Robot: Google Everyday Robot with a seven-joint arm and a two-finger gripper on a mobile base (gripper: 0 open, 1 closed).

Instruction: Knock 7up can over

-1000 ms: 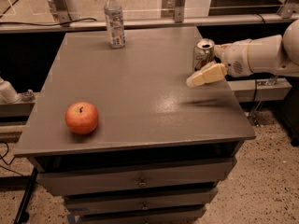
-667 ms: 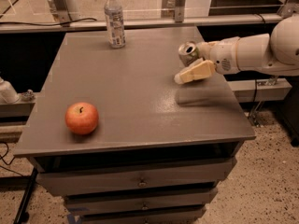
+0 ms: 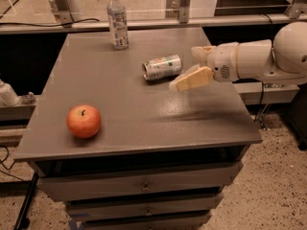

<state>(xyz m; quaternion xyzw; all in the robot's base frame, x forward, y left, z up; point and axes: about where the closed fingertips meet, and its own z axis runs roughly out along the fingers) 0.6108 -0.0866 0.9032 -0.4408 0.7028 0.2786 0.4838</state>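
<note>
On table (image 3: 120, 104), right of centre, 7up can (image 3: 162, 67) lies on side. Claw (image 3: 188, 67) just beside can's right end, spread apart, empty. Can likely light, thin-walled, slick, rolls readily; nudge side wall, no grip needed.

A smooth, rounded white plastic arm (image 3: 261, 56), bearing a small round grey mark at the wrist, is seen ending in a pale cream two-finger tool (image 3: 184, 67) above the right of the flat grey worktop (image 3: 120, 123), its wedge-shaped fingers (image 3: 192, 79) parted.
</note>
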